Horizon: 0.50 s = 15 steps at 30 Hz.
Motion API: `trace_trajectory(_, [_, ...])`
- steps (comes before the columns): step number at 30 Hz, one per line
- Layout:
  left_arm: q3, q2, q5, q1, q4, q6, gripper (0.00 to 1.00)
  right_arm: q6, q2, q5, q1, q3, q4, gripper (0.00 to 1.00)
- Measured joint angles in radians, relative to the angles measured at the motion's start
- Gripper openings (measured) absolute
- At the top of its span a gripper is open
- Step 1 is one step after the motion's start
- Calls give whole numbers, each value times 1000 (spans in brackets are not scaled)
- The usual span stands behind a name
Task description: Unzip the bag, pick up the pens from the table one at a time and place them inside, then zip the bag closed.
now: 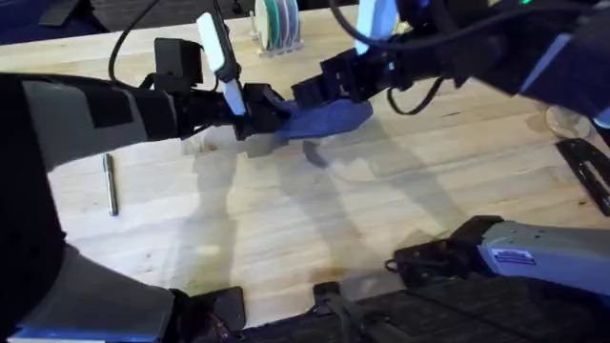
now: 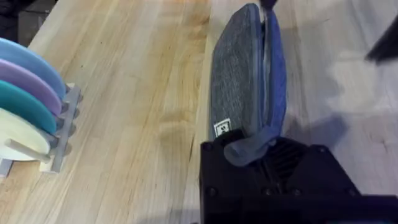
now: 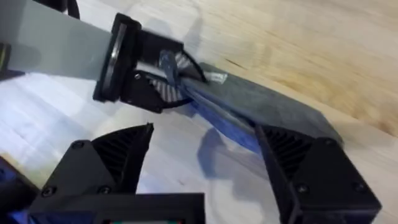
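Note:
The blue-grey bag [image 1: 329, 118] hangs over the far middle of the table [image 1: 286, 229], its shadow on the wood beneath. My left gripper [image 1: 255, 112] is shut on its left end; in the left wrist view blue fabric bunches between the black fingers [image 2: 249, 148], and the bag [image 2: 239, 81] stretches away with the zipper seam on top. My right gripper [image 1: 326, 88] is at the bag's right end, open. In the right wrist view its fingers [image 3: 118, 155] stand wide apart, the bag [image 3: 273, 106] just beyond them. One grey-silver pen [image 1: 111, 184] lies at the left.
A rack of coloured discs [image 1: 276, 24] stands at the far edge, left of the bag in the left wrist view [image 2: 31, 106]. A clear glass item [image 1: 572, 120] and a black object [image 1: 593, 171] sit at the right edge. Bare wood lies in the middle.

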Motion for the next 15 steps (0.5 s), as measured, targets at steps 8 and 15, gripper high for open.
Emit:
trace_trajectory(8, [0,0,2,-4,3,-2,988,-190,0,0,-12,141,-172,997])
trace_trajectory(15, [0,0,2,-4,4,-2,992,-366,0,0,-12,196,-239,997])
